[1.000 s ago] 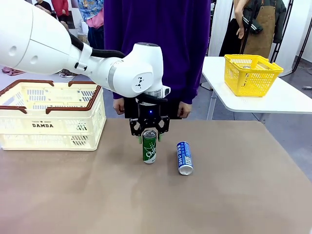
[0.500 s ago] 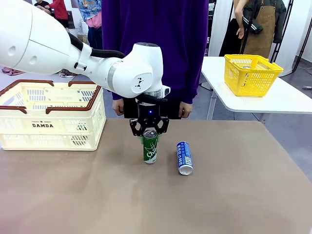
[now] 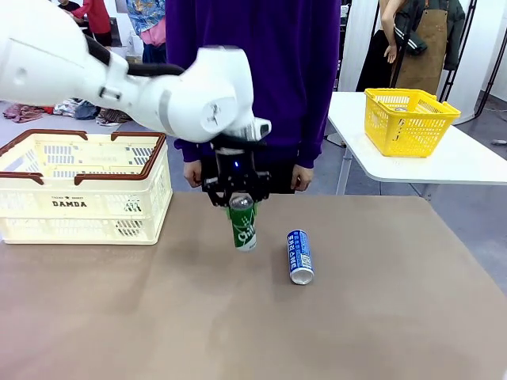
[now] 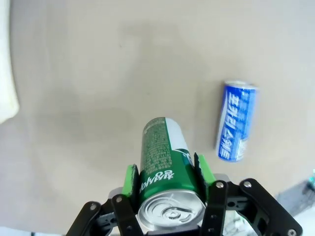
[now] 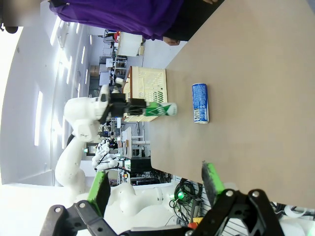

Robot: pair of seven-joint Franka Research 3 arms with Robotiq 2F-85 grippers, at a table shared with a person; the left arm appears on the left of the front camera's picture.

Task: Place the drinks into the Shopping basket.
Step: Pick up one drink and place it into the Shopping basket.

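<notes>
Centre frame, the left jaws clamp a green metal drink can [image 3: 243, 229] above the brown worktop [image 3: 380, 317]; right jaws gape open.

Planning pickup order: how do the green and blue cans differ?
The green can is roughly upright; the blue can lies on its side. The green can is held off the table by the left gripper; the blue can rests there untouched. Both have silver ends.
</notes>
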